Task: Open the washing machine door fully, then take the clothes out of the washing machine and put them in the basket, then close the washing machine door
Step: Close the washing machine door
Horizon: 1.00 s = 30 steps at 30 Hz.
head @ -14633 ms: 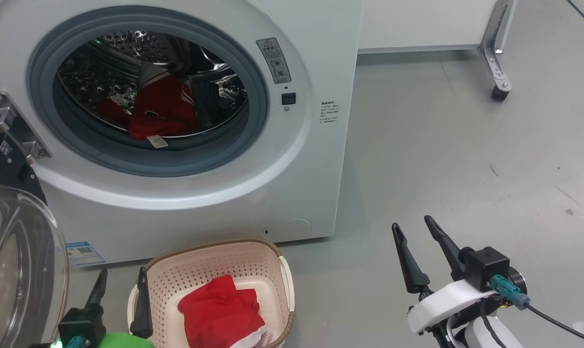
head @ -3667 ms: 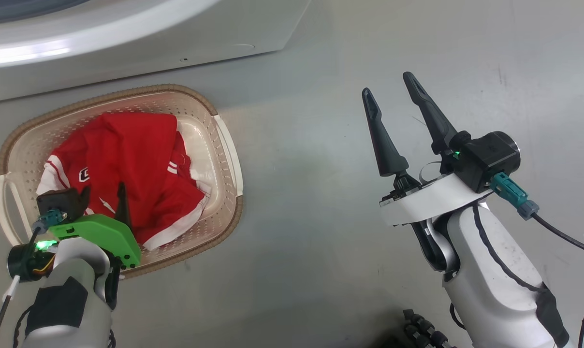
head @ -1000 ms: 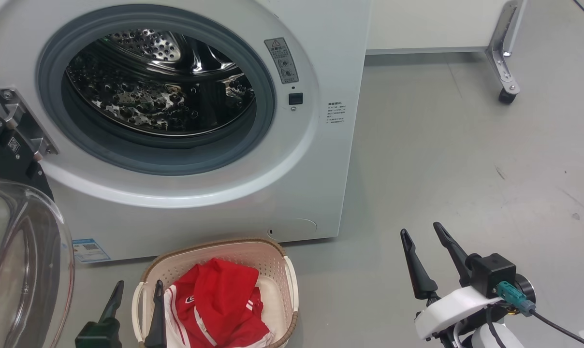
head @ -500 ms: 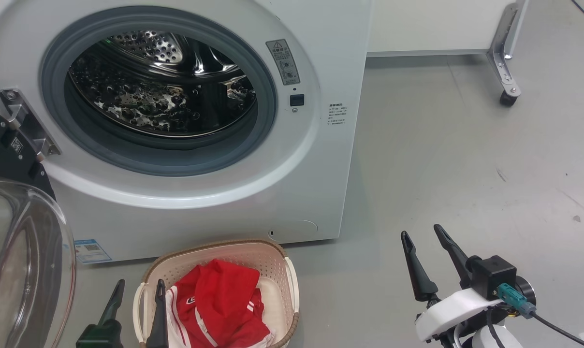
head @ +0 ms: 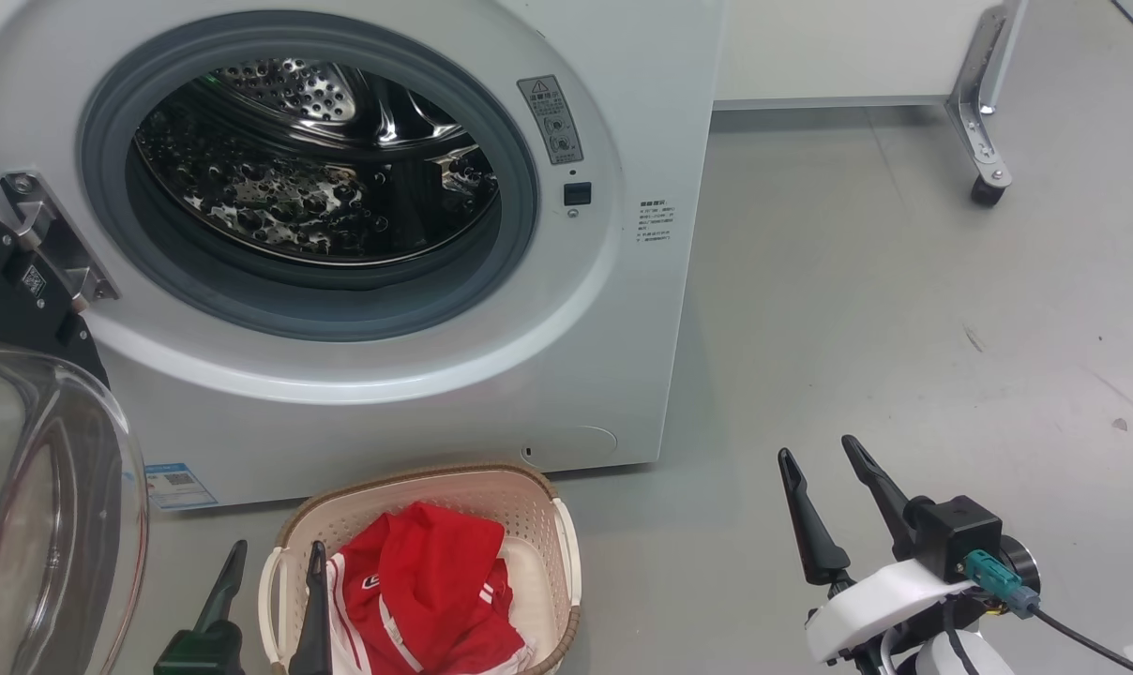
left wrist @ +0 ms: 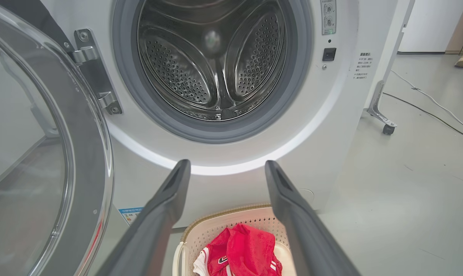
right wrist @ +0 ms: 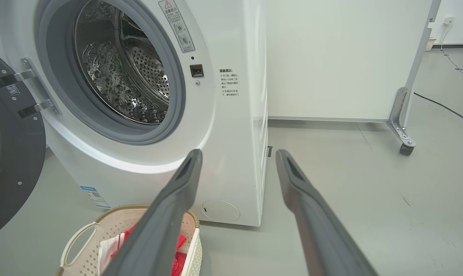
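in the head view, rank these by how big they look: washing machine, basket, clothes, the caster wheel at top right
1. washing machine
2. basket, partly cut off by the bottom edge
3. clothes, lying inside the basket
4. caster wheel, farther from the camera, so its small look is partly distance

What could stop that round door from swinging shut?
Nothing visible. The washing machine door hangs open at left, the drum mouth is bare, and the clothes lie in the basket on the floor below.
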Available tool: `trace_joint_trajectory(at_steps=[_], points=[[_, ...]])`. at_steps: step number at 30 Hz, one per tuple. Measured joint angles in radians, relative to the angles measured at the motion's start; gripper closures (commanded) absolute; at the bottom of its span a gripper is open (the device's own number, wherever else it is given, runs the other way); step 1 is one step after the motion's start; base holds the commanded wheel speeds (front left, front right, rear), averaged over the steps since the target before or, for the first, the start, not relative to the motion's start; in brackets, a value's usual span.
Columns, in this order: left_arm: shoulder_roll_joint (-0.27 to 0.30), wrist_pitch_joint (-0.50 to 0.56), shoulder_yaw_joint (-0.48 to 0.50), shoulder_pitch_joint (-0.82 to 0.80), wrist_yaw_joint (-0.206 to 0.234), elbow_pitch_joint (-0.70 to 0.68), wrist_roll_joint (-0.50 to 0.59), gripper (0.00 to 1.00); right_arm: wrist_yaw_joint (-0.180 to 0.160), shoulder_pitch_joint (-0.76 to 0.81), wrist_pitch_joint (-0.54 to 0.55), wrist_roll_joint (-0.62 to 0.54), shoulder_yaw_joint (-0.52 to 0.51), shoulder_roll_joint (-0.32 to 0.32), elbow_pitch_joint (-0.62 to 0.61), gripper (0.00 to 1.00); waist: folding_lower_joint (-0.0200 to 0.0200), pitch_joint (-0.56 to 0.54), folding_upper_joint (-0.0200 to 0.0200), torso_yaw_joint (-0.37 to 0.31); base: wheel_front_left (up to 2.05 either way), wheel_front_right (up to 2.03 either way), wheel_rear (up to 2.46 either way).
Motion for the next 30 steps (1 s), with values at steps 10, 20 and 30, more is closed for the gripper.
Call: trace_joint_trajectory(at_steps=[10, 20, 30], points=[[0.0, 0.01, -0.001, 0.001, 0.008, -0.017, 0.008, 0.0, 0.0, 0.0, 0.0, -0.026, -0.003, 0.001, 0.001, 0.0, 0.0, 0.001, 0.0, 0.004, -0.08, 0.22, -0.14], [0.0, 0.015, -0.001, 0.001, 0.017, -0.035, 0.012, 0.0, -0.001, 0.0, 0.0, -0.026, -0.014, 0.002, 0.001, 0.0, 0.0, 0.003, 0.0, 0.007, -0.35, 0.77, -0.41], [0.0, 0.023, -0.003, 0.001, 0.019, -0.041, 0.016, 0.0, -0.001, 0.0, 0.0, -0.026, -0.014, 0.002, 0.002, 0.0, 0.0, 0.005, 0.0, 0.014, -0.77, 1.2, -0.43]])
